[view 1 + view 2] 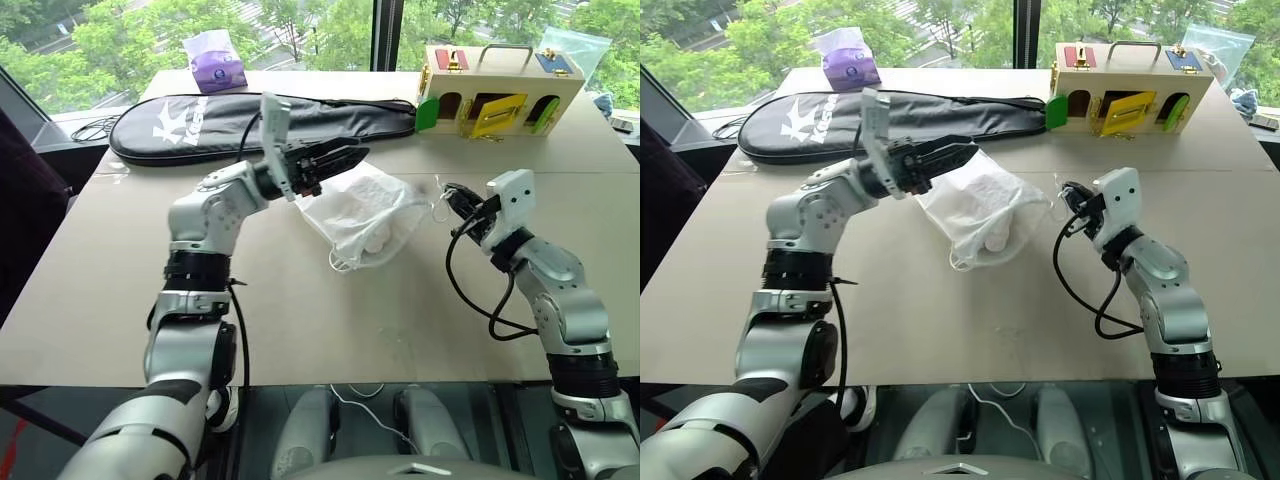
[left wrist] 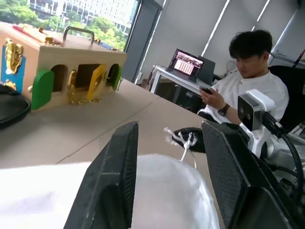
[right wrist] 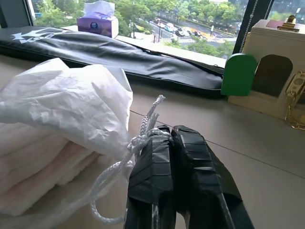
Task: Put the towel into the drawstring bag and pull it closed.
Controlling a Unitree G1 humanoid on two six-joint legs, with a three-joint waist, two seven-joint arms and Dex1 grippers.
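drawstring bag lies before black case marked with a white "k".

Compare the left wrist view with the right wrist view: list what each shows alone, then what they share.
Left wrist view alone: the left gripper open over the bag, and a seated person with a laptop behind.
Right wrist view alone: the towel inside the bag, the black racket case, the purple tissue packet.
Both: the right gripper shut on the drawstring, the drawstring bag and the wooden lock box.

Fluffy towel lies inside translucent drawstring bag.
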